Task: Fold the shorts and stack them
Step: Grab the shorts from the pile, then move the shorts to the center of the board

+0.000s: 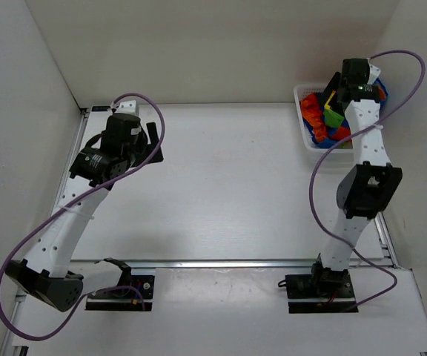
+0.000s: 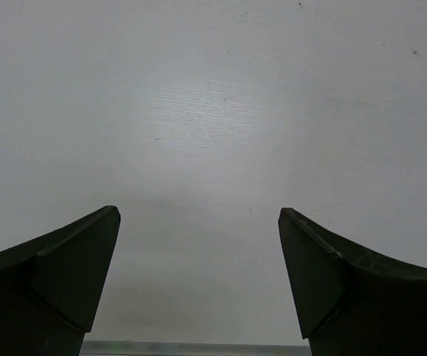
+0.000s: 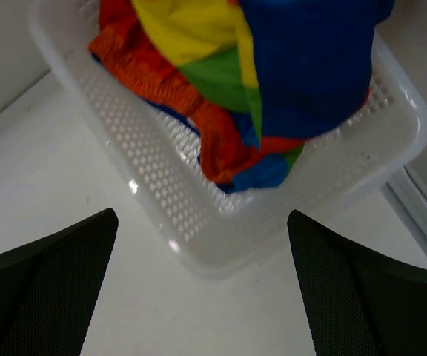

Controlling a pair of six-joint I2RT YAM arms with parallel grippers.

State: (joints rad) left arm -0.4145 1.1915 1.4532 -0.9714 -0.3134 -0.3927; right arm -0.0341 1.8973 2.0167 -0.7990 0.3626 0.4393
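A: How were the fingers (image 2: 73, 259) of the left gripper (image 2: 199, 215) found?

B: Two were counted, spread wide apart, with nothing held between them. Only bare white table (image 2: 213, 111) was seen beneath.

A: And the right gripper (image 3: 202, 215)?

B: Two fingers (image 3: 58, 274) were counted there as well, likewise spread wide, and nothing was pinched. They were held over a corner of the basket (image 3: 161, 185); no contact with it could be made out.

A: How many baskets were seen?

B: One, of white plastic mesh, set at the far right of the table, close to the right wall.

A: Where were the shorts (image 3: 302, 67) located?

B: Inside that basket, heaped in a crumpled pile. Red, orange, yellow, green and dark blue stripes were noted, and gathered orange waistband was seen along the left of the heap.

A: How many pairs were counted?

B: The number could not be told, since the cloth was bunched together.

A: And the arms?

B: Two were counted. The left one was reached toward the far left of the table, well apart from the basket, and the right one was stretched out over it
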